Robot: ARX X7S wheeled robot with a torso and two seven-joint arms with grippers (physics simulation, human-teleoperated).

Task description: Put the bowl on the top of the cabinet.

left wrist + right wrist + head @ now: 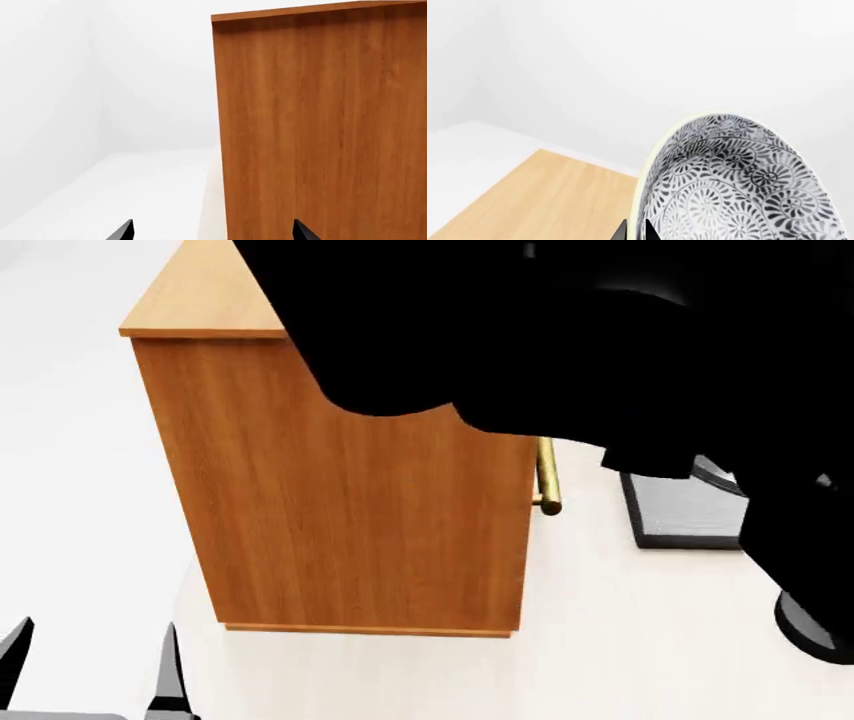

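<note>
Above the tall orange-brown wood-grain cabinet [554, 200]: your right gripper [634, 231] pinches the rim of the deep white grey-black floral bowl [734, 180]. Your left gripper [212, 231] hangs wide, empty, beside the cabinet's side.

I'm working in a bare simulated room: blank white walls [133, 75], pale floor [601, 640], and one wood-grain cabinet [360, 510] with a brass handle [547, 480]. Nothing marks it as kitchen or lab.
</note>
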